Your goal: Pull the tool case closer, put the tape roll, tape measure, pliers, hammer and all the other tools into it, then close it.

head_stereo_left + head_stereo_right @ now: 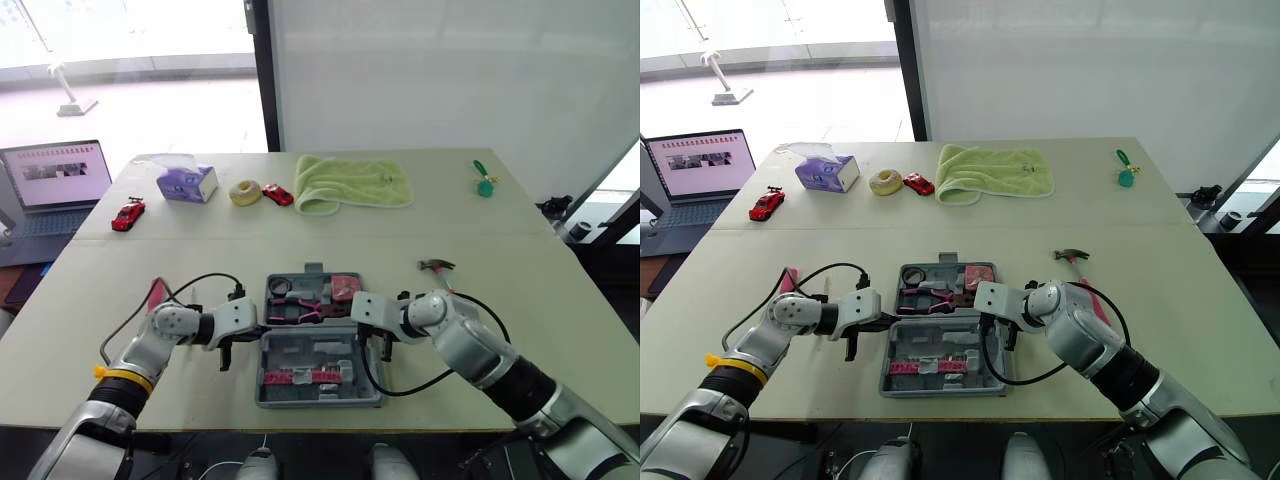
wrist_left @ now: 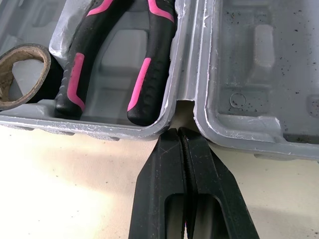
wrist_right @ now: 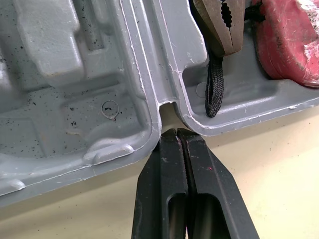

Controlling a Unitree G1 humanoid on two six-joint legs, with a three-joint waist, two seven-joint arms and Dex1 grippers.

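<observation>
grey tool case point(image 1: 320, 350) sits btwn closed grippers at hinge.

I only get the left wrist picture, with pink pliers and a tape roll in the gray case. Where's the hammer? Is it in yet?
Observer: Not yet. The hammer lies on the table, outside the tool case, off its far right corner.
Operator: What's my other gripper doing?
Observer: The right gripper is shut, its tips at the hinge gap on the case's right side.
Operator: Anything else outside?
Observer: A pink object lies on the table, off the case's left side.
</observation>
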